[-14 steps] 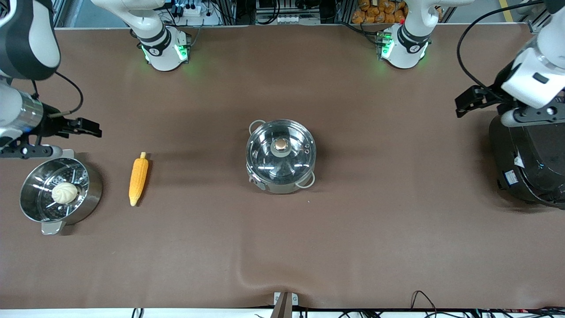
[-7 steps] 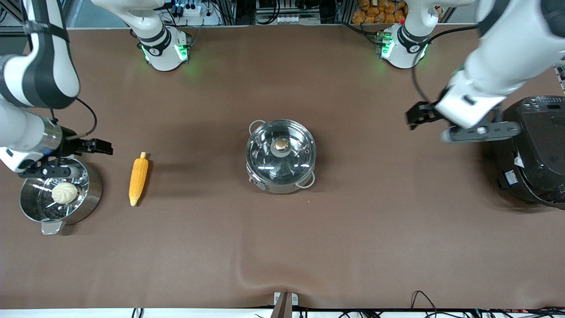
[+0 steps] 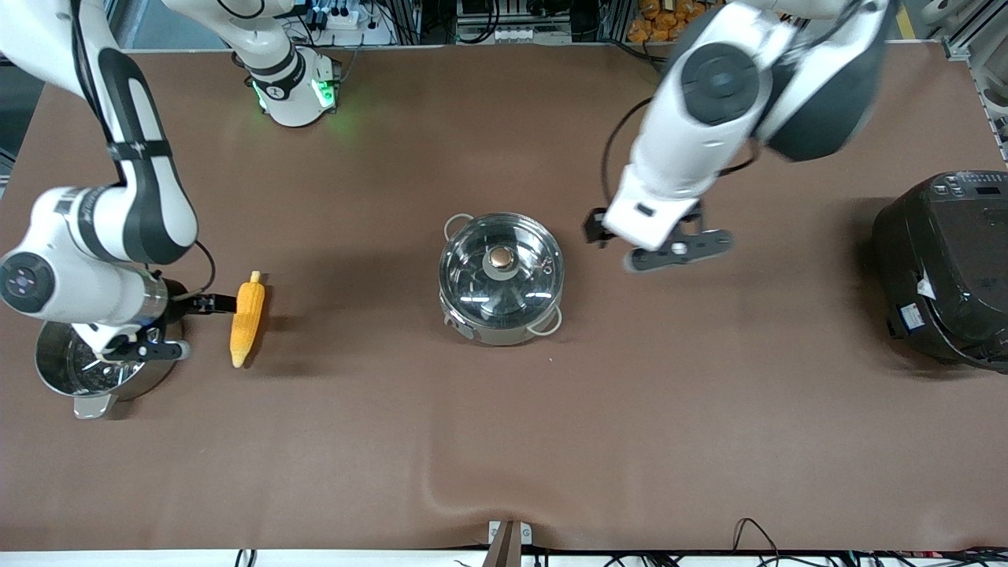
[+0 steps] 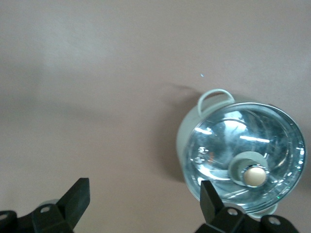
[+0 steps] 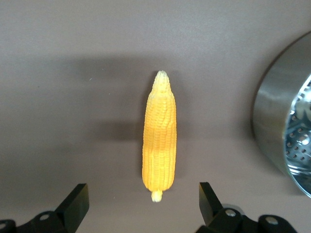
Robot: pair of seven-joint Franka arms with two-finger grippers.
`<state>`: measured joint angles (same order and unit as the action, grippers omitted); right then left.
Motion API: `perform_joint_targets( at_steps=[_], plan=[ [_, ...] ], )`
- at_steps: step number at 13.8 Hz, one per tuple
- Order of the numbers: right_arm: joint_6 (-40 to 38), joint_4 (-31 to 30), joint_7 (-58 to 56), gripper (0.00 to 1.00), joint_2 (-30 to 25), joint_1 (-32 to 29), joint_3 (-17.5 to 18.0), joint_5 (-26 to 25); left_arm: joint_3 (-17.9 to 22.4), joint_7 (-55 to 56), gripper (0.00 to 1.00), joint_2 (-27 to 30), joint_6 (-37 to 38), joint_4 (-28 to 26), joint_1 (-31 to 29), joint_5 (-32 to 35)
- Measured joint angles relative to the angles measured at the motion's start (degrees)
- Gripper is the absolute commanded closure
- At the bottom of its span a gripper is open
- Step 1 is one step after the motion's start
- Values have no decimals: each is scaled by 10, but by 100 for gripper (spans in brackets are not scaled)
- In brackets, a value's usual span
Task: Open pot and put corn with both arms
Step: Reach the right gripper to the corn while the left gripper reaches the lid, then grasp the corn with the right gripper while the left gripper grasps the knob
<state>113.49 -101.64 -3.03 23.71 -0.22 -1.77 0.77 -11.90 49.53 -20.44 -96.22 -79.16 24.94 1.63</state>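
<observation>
The pot point(image 3: 502, 277) stood at the middle of the brown worktop point(image 3: 504, 441), shiny steel with a looped handle on each side. Its clear glass lid point(image 3: 501, 269) sat closed on it, with a pale coppery knob point(image 3: 500, 257) at the centre. The corn point(image 3: 246, 319) lay flat toward the right arm's end of the worktop, yellow-orange and tapered, its pale stub pointing toward the robots' bases.

The left claw point(image 4: 143, 206) hung over bare worktop just beside the pot, toward the left arm's end, fingers spread wide and holding nothing. The right claw point(image 5: 143, 206) hung beside the corn with the cob lying in line between its open fingers, not touching it.

A steel steamer pot point(image 3: 98, 370) stood near the corn, at the right arm's end. A black rice cooker point(image 3: 945, 268) sat at the left arm's end, well apart from the pot. Open brown surface ran all around the pot, and a low wrinkle point(image 3: 465, 492) showed near the worktop's front edge.
</observation>
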Motion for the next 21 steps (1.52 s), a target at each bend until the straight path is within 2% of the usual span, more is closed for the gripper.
perform_joint_targets(
  at_steps=[5, 8, 12, 16, 20, 21],
  plan=[
    [14, 0, 0, 0, 48, -1, 0, 0, 0, 12, 0, -50, -58, 11, 18, 0],
    [16, 0, -10, 0, 60, -6, -2, 0, -1, 12, 2, -88, -89, 14, 49, 0],
    [22, -6, -56, 0, 78, -34, -4, 1, 1, 48, 3, -124, -97, 27, 88, 0],
    [122, -73, -57, 0, 84, -32, 1, 21, 3, 67, 9, -129, -98, 27, 115, 0],
    [130, -79, -57, 0, 84, -31, 3, 25, 4, 82, 10, -150, -148, 27, 126, 0],
    [130, -79, -57, 22, 84, -31, 3, 25, 4, 84, 11, -156, -164, 27, 127, 0]
  ],
)
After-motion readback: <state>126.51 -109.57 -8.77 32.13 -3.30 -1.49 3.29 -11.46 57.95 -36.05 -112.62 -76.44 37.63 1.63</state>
